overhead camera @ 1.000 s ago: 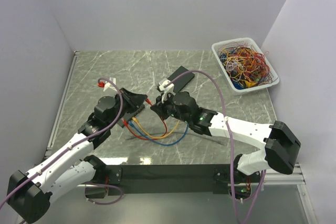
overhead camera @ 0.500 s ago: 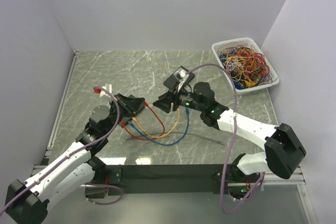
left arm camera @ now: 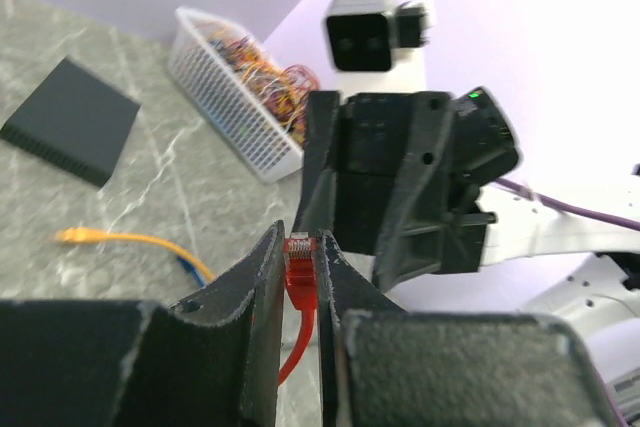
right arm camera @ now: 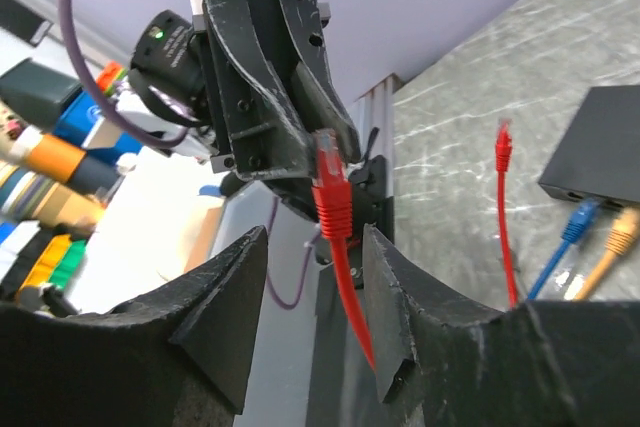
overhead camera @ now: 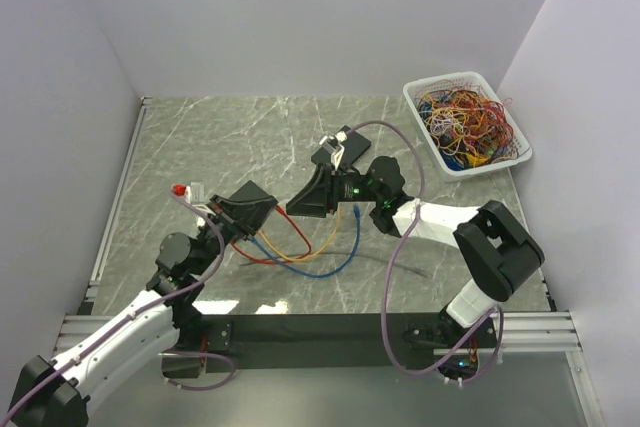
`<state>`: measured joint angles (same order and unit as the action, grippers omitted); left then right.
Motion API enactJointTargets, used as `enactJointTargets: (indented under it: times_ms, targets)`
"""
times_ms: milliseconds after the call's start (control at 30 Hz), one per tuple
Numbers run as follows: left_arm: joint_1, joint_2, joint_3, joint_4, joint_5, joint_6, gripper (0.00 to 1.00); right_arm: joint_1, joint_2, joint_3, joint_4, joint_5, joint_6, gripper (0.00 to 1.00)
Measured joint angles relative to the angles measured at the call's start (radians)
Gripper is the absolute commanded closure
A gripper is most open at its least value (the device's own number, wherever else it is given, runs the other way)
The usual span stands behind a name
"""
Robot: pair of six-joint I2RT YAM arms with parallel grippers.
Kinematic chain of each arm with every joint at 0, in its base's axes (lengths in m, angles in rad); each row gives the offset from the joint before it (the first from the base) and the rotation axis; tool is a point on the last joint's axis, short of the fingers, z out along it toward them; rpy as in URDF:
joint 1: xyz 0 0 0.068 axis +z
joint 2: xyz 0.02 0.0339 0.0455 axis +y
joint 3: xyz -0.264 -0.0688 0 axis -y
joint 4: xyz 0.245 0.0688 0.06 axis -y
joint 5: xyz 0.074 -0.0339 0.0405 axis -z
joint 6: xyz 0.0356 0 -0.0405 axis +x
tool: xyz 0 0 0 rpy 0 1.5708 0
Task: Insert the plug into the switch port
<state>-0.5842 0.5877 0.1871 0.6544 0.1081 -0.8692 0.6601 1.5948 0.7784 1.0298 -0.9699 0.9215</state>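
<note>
My left gripper (overhead camera: 255, 209) is shut on a red plug (left arm camera: 300, 267), which sticks up between its fingertips (left arm camera: 303, 242); the red cable (overhead camera: 300, 232) hangs from it. My right gripper (overhead camera: 305, 202) is open and faces the left one closely. In the right wrist view the held plug (right arm camera: 330, 192) sits just beyond its jaws (right arm camera: 315, 237), the cable running down between them without touching. A black switch (right arm camera: 600, 147) at the right edge has a blue and an orange plug in its ports. A second red plug (right arm camera: 503, 137) stands loose near it.
A white basket (overhead camera: 465, 122) of tangled wires stands at the back right. Another flat black box (left arm camera: 65, 117) lies on the marble table, with loose orange (left arm camera: 70, 237) and blue cable ends in front of it. Blue and orange cables (overhead camera: 320, 267) loop between the arms.
My left gripper has lifted and drawn back toward the near side with the red plug. My right gripper has swung round to face it, its open jaws now just short of the red plug.
</note>
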Motion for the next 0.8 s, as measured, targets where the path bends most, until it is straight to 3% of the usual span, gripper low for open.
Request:
enactJointTargets:
  times_ms: [333,800]
  targets:
    - [0.000,-0.007,-0.009,0.095,0.037,0.011,0.99,0.000,0.036,0.007,0.115,-0.047,0.095,0.62]
    - [0.000,0.035,-0.020,0.157,0.063,0.011,1.00,0.000,0.083,0.010,0.220,-0.064,0.190,0.66]
